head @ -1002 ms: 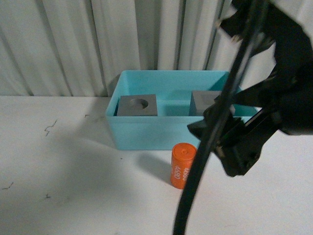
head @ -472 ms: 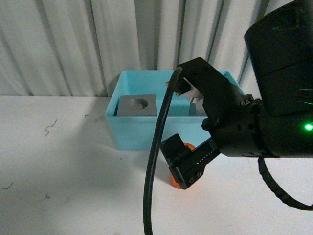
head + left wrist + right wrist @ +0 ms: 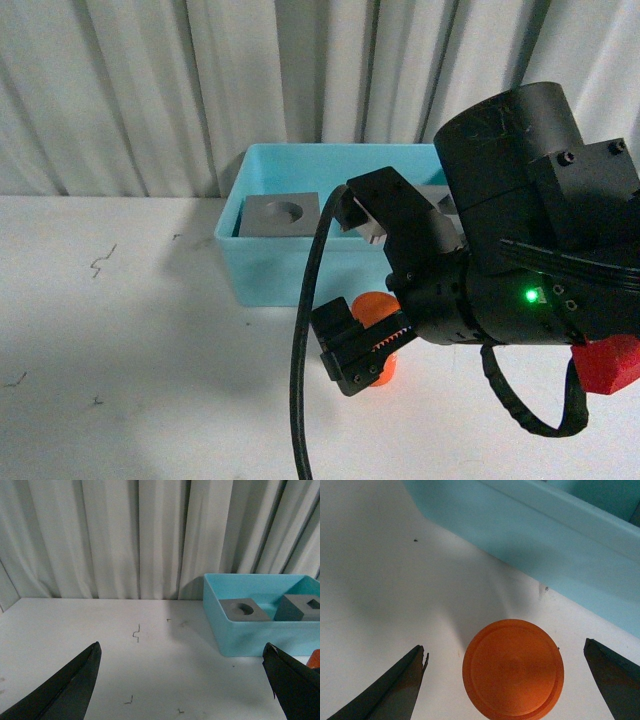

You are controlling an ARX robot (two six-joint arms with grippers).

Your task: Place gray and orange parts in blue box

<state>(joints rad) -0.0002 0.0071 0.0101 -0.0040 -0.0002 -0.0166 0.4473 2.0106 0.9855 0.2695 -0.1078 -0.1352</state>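
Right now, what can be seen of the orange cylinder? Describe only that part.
The orange cylinder stands upright on the white table, just in front of the blue box and outside it, not touching its wall. It looks like smooth, matte plastic, with a flat round top edged by a slight rim. The right wrist view looks straight down on it, centred between the open fingers of the right gripper, which are not touching it. In the front view that gripper hides most of it, so no print is readable.
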